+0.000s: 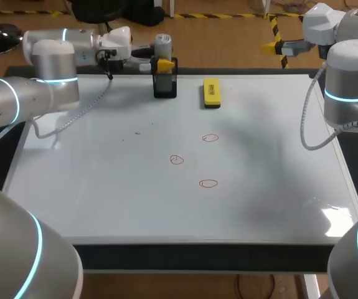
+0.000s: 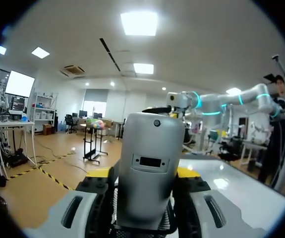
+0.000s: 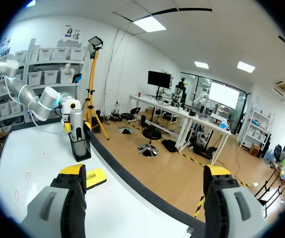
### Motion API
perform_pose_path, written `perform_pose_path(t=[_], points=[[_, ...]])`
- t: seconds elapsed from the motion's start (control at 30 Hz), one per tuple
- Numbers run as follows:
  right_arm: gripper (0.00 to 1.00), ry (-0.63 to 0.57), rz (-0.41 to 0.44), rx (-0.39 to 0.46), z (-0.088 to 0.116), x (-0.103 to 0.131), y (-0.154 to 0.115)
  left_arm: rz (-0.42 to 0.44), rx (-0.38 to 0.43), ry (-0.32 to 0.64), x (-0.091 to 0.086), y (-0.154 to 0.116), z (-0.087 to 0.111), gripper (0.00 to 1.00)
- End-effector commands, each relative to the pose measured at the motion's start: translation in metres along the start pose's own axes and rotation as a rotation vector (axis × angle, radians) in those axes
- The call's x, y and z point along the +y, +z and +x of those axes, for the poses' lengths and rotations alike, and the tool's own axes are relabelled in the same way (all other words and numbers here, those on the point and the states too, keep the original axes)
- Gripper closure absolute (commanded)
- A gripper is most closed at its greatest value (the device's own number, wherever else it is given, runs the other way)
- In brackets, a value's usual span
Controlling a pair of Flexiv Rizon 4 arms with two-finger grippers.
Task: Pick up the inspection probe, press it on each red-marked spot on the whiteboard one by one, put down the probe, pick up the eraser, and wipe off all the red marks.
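Note:
The grey inspection probe (image 1: 162,45) stands upright in a black holder (image 1: 165,85) at the whiteboard's far edge. My left gripper (image 1: 161,63) comes in from the left and has it between the fingers. In the left wrist view the probe (image 2: 149,168) fills the gap, and both yellow tips (image 2: 98,172) are closing on its sides. The yellow eraser (image 1: 211,92) lies just right of the holder. Three red circles (image 1: 210,137) (image 1: 177,160) (image 1: 208,183) mark the board's middle. My right gripper (image 3: 144,183) is open and empty, off the far right corner.
The whiteboard (image 1: 104,187) covers nearly the whole table. A grey cable (image 1: 73,115) from my left arm hangs over its far left part. From the right wrist view the holder (image 3: 81,147) and eraser (image 3: 95,178) sit near the board's edge.

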State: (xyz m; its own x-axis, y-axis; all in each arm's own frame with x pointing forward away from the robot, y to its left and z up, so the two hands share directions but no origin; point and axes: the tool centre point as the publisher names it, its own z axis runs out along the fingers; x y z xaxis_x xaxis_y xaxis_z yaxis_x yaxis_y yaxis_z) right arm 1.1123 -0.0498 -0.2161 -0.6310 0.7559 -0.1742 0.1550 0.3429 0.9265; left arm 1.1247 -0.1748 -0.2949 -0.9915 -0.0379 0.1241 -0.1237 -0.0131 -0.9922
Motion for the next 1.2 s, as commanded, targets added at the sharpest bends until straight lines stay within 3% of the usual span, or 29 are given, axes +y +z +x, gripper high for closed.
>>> perform_pose_path(t=[0.03,0.1,0.2,0.77,1.2], points=[[0.00,0.000,0.000,0.001,0.000,0.000,0.000,0.000,-0.002,-0.002,0.002,-0.001,0.000,0.64],[0.00,0.000,0.000,0.001,0.000,0.000,0.000,-0.002,-0.005,-0.002,0.002,-0.002,0.000,0.75],[0.00,0.000,0.000,0.001,0.000,0.000,0.000,-0.004,-0.009,-0.001,0.001,-0.004,0.000,1.00],[0.00,0.000,0.000,0.001,0.000,0.000,0.000,0.006,0.004,0.034,-0.011,-0.009,-0.001,1.00],[0.00,0.000,0.000,0.001,0.000,0.000,0.000,0.035,0.019,0.081,-0.031,-0.005,-0.011,1.00]])
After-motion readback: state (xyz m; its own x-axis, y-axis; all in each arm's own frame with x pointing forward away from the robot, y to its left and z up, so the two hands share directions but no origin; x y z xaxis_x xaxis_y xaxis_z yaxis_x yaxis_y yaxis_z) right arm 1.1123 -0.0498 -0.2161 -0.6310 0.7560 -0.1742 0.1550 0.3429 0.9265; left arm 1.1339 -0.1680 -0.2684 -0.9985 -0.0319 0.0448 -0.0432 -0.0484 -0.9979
